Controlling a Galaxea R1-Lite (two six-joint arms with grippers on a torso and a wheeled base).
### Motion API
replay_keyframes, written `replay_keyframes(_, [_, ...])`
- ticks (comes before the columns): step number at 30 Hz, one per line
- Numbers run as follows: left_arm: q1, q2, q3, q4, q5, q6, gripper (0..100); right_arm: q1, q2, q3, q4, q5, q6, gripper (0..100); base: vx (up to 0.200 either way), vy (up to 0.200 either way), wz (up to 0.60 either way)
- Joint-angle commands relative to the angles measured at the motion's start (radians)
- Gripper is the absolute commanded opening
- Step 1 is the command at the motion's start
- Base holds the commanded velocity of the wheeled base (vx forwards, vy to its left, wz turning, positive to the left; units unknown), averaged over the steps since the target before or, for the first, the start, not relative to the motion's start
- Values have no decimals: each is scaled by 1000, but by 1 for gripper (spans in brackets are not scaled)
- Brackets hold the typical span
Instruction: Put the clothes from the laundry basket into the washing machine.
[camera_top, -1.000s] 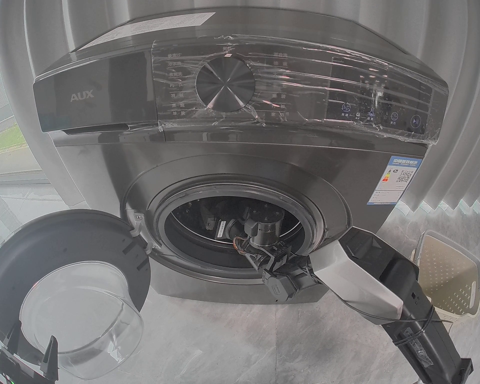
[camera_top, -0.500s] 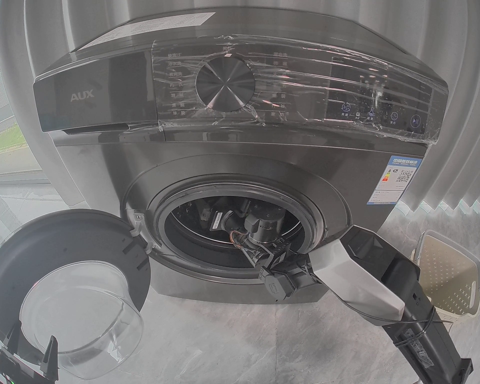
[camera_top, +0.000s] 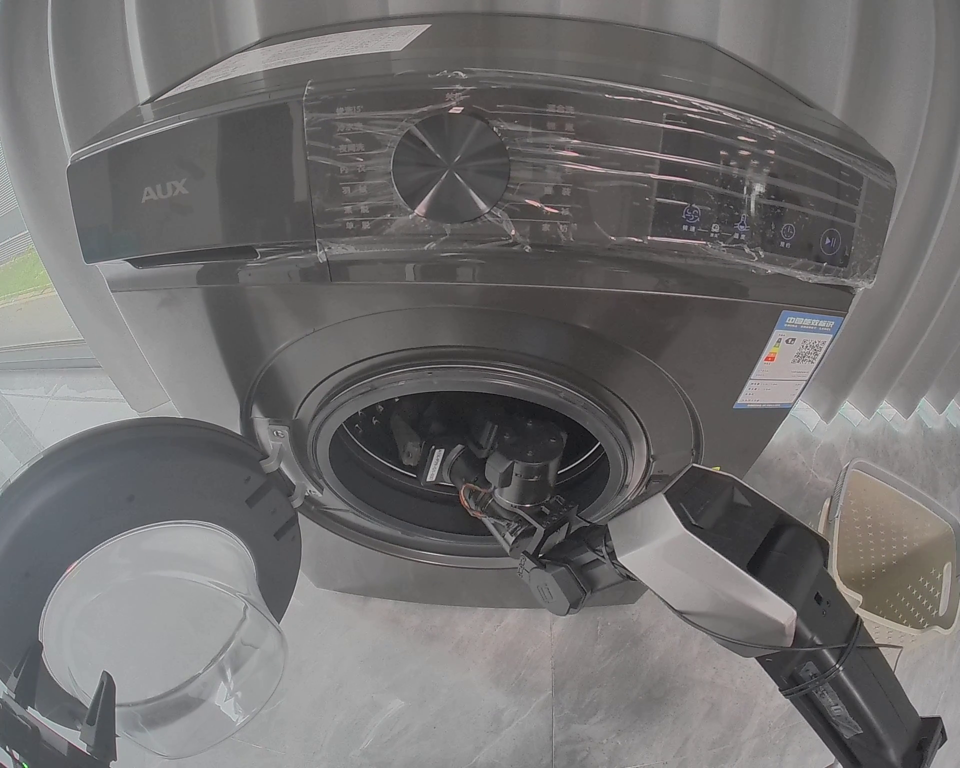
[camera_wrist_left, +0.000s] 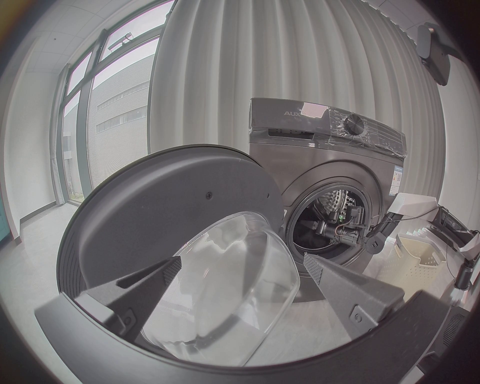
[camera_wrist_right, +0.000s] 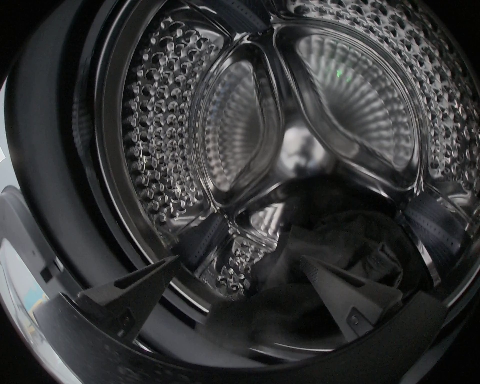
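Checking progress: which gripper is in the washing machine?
The right gripper, in the drum opening above dark clothes; the left gripper is outside by the door.

Right hand (camera_wrist_right: 239, 260) outstretched, left hand (camera_wrist_left: 241, 258) held low, both with fingers apart.

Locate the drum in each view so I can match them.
Head: drum at centre, inside the round opening.
Left wrist: drum far off, beyond the open door.
Right wrist: drum close ahead, dark clothes inside.
Shared landmark: the seal ringing it.
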Motion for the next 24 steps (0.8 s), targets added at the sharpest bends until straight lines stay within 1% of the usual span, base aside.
replay_keyframes(1, [0, -12, 16, 1, 0, -1, 100, 3, 32, 20, -4, 1, 0, 100, 0, 0, 0])
replay_keyframes(3, [-1, -10, 16, -1, 0, -1, 100, 6, 29, 26, 0, -2, 0, 100, 0, 0, 0])
replay_keyframes(6, [0, -12, 16, -1, 0, -1, 100, 5, 17, 64, 8, -13, 0, 100, 0, 0, 0])
replay_keyframes(7, [0, -12, 16, -1, 0, -1, 100, 3, -17, 110, 8, -16, 1, 100, 0, 0, 0])
replay_keyframes(11, [0, -12, 16, -1, 0, -1, 100, -9, -86, 184, -1, -22, 3, 100, 0, 0, 0])
replay_keyframes(12, [0, -12, 16, -1, 0, -1, 100, -9, -86, 184, -1, -22, 3, 100, 0, 0, 0])
replay_keyframes(14, [-1, -12, 16, -1, 0, -1, 100, -7, -140, 267, 9, -21, 1, 100, 0, 0, 0])
replay_keyframes(15, [0, -10, 16, -1, 0, -1, 100, -6, -140, 282, 11, -19, 0, 100, 0, 0, 0])
replay_keyframes(17, [0, -10, 16, -1, 0, -1, 100, -6, -135, 284, 12, -19, -2, 100, 0, 0, 0])
replay_keyframes(20, [0, -10, 16, -1, 0, -1, 100, -7, -103, 272, 48, -11, -5, 100, 0, 0, 0])
replay_keyframes(21, [0, -12, 16, -1, 0, -1, 100, -7, -63, 245, 55, -10, -7, 100, 0, 0, 0])
replay_keyframes(24, [0, -12, 16, -1, 0, -1, 100, 2, -24, 219, 60, 4, -27, 100, 0, 0, 0])
